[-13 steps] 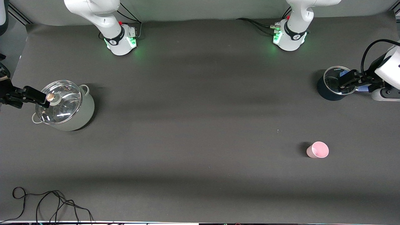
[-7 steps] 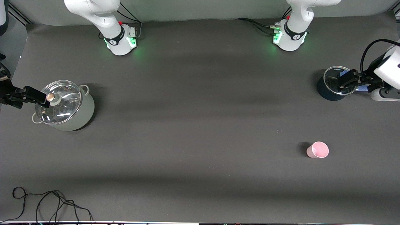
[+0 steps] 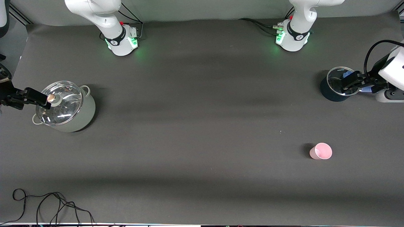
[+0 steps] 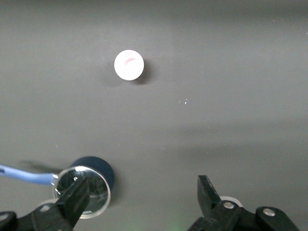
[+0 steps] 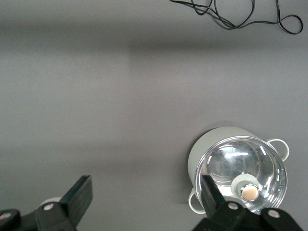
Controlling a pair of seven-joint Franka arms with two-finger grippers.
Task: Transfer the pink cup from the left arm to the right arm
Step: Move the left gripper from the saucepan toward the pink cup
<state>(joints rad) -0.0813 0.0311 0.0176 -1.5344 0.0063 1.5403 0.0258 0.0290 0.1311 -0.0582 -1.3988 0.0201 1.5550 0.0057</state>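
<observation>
The pink cup stands upright and alone on the dark counter, toward the left arm's end, and nearer the front camera than the dark pot with a glass lid. Nothing touches the cup; in the left wrist view it shows as a pale round rim well apart from the dark pot. The left claw hangs over that dark pot with its fingers spread apart and holding nothing. At the right arm's end, well apart from the cup, the right claw hangs over the edge of a grey pot with a glass lid, its fingers also apart and holding nothing. A loose black cable lies near the counter's front edge, nearer the front camera than the grey pot.
</observation>
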